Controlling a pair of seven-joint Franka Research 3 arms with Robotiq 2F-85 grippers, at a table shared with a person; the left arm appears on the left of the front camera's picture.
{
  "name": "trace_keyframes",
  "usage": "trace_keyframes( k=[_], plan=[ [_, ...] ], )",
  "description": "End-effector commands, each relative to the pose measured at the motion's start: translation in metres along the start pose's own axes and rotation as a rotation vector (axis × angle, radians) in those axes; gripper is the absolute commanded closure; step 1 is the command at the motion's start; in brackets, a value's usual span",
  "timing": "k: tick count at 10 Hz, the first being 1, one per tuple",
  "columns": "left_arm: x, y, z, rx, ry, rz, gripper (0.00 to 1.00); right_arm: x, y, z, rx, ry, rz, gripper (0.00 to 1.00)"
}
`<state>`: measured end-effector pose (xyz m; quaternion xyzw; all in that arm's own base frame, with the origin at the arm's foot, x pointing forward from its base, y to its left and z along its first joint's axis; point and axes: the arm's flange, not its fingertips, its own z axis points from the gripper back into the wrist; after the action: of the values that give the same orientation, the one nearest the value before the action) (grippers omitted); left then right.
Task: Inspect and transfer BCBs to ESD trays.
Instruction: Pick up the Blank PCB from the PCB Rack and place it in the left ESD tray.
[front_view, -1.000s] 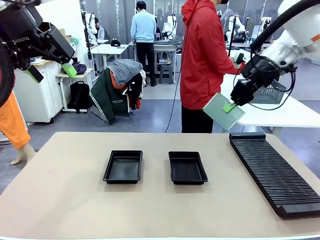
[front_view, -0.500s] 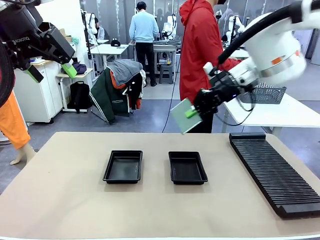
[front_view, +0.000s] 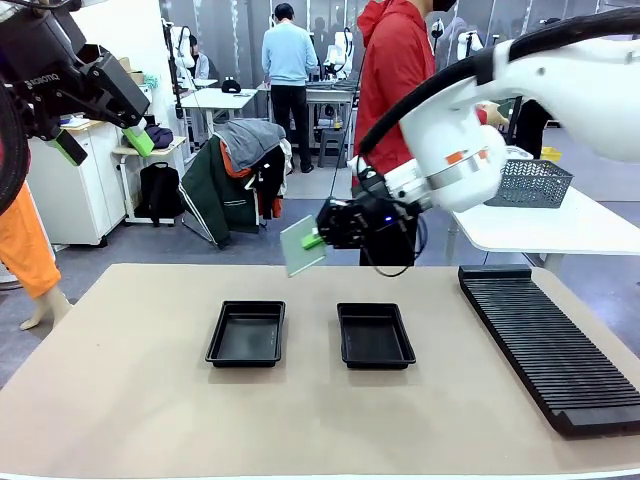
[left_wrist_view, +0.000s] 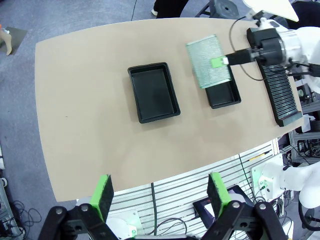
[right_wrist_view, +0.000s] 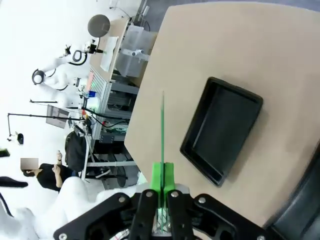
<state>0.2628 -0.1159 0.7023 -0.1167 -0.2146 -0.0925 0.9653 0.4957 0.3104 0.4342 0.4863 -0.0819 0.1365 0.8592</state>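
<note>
My right tool (front_view: 314, 240) clamps one edge of the thin flat green circuit board (front_view: 298, 250) — light, stiff, probably fragile, so edges only. My left tool (left_wrist_view: 160, 192) stands open.

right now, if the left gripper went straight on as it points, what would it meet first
Most likely bare table nearside of the left ESD tray; from the open left gripper the way looks free until then, depth unclear.

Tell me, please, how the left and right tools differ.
The left tool stands open and empty; the right tool is shut on a BCB. The left tool is raised beside the table; the right tool hovers over it near the ESD trays. Both have green pads.
</note>
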Motion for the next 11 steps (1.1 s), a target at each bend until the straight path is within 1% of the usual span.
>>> trace_keyframes(
  k=[1,4,6,8,11],
  plan=[
    [0.000,0.001,0.000,0.006,0.002,0.003,0.00,0.018,0.000,-0.043,0.029,-0.016,-0.034,0.97],
    [0.000,0.001,0.000,0.006,0.002,0.003,0.00,0.030,-0.011,-0.093,0.036,-0.004,-0.098,0.97],
    [0.000,0.001,0.000,0.006,0.002,0.003,0.00,0.030,-0.013,-0.118,0.032,0.031,-0.142,0.97],
    [0.000,0.001,0.000,0.006,0.002,0.003,0.00,0.028,-0.013,-0.141,-0.014,0.083,-0.208,0.97],
    [0.000,0.001,0.000,0.006,0.002,0.003,0.00,0.016,-0.012,-0.150,-0.098,0.102,-0.262,0.97]
  ],
)
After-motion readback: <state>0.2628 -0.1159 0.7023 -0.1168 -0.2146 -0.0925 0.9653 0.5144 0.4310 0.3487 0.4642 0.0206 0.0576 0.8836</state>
